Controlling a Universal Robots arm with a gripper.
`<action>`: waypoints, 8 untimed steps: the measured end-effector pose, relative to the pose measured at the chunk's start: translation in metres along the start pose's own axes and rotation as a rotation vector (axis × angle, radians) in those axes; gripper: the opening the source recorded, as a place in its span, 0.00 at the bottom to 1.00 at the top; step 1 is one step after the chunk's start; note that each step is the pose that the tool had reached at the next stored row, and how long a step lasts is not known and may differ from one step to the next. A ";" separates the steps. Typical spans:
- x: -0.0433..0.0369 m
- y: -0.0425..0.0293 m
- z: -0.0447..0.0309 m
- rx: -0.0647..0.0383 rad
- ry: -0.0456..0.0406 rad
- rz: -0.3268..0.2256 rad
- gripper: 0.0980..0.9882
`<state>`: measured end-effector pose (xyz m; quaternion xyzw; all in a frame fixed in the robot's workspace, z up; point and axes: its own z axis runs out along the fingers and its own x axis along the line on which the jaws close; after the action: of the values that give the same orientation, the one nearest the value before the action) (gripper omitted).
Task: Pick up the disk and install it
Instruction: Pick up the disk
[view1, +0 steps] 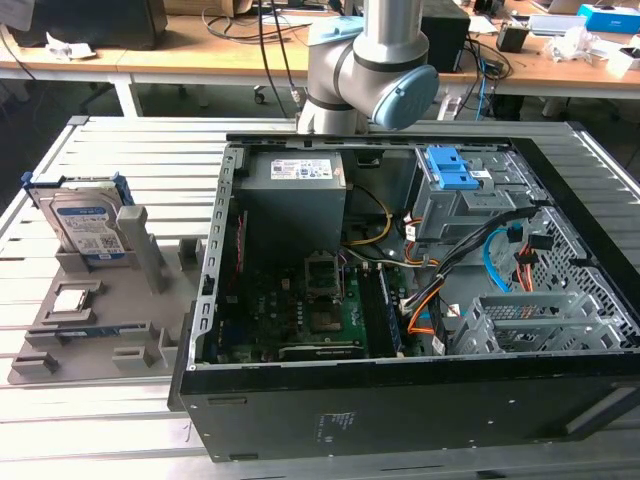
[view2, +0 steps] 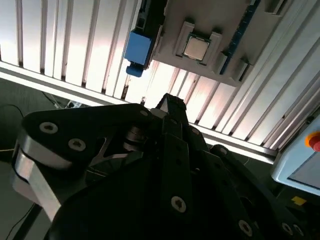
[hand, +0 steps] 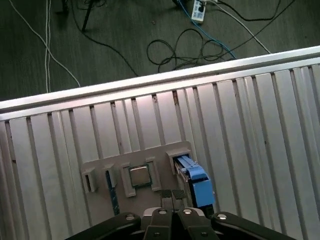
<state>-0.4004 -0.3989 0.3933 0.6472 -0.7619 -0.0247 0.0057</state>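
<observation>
Hand (hand: 173, 196) clenched, empty, well above disk (hand: 197, 182) standing in its holder (hand: 150, 156); I'd open it, center over disk, then descend.

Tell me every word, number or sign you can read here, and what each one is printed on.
No text here can be read; print shows in these places:
On the disk: a white-and-blue label, print too small to read.
On the power supply: a white label along its top, too small to read.
On the computer case: faint white marks on the near wall, too small to read.
On the chip: no marking can be made out.
</observation>
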 end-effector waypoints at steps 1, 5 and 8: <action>0.0000 0.0000 0.0000 0.000 0.0007 -0.015 0.01; 0.0000 0.0000 0.0000 -0.002 0.0034 -0.076 0.01; 0.0000 0.0000 0.0000 -0.003 0.0055 -0.123 0.01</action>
<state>-0.4004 -0.3989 0.3933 0.6929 -0.7206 -0.0243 0.0072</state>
